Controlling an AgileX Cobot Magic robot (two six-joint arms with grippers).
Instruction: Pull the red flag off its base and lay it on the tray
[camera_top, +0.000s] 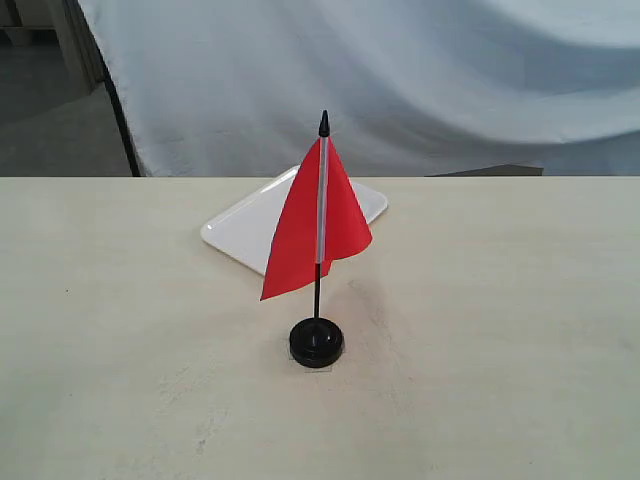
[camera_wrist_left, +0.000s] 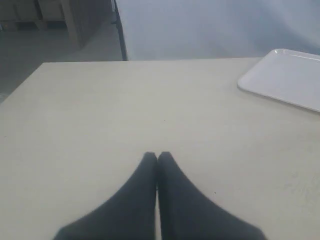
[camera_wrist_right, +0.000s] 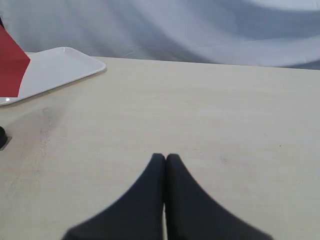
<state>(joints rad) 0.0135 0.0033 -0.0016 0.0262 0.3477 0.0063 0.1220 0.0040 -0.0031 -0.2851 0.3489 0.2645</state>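
Left gripper (camera_wrist_left: 157, 156): dark fingers pressed together tip to tip with nothing between them, hovering over bare table (camera_wrist_left: 100, 115). Right gripper (camera_wrist_right: 165, 157): fingers likewise closed tight on nothing, above the same pale surface. Red flag (camera_top: 300, 235): bright red cloth hanging from a thin black stick with a pointed black tip and a white sleeve, standing upright, its foot seated in the base (camera_top: 316, 343). Base: small round black disc resting on the table near the middle, on the camera side of the tray (camera_top: 240, 225) and apart from it. Tray: flat, white, rectangular with rounded corners, lying at an angle by the table's far edge, nothing on it. Position relative to grippers: the right wrist view catches only a slice of the red cloth (camera_wrist_right: 10, 70) and a sliver of the base (camera_wrist_right: 2, 137) at the frame's edge, well apart from the right fingertips; the left wrist view shows a corner of the tray (camera_wrist_left: 285, 77), also well apart. Backdrop (camera_top: 400, 80): pale draped cloth behind the table.
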